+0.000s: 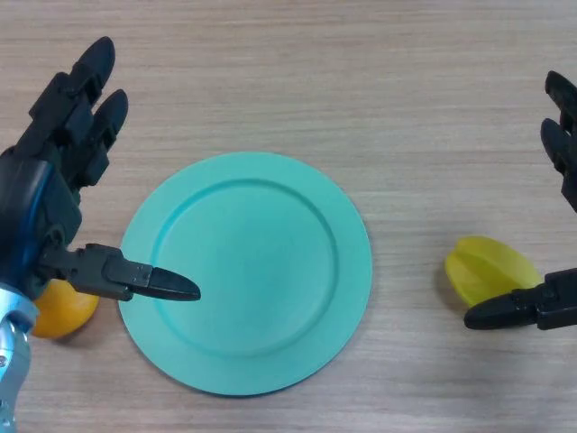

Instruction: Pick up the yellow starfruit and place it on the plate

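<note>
While the yellow starfruit (491, 269) lies right of the green plate (245, 272), the right hand (563, 302) spreads open high beside it; the left hand (54, 194), fingers straight, hides perhaps an orange (61, 308).

The plate (245, 271) is plain mint green. The starfruit (491, 269) by the black right hand (541, 307) is yellow. An orange-yellow fruit (63, 308) shows beneath the black left hand (54, 171). The worktop (315, 81) is pale wood grain.

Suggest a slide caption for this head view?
Open right hand beside starfruit; empty green plate; open left hand.
</note>
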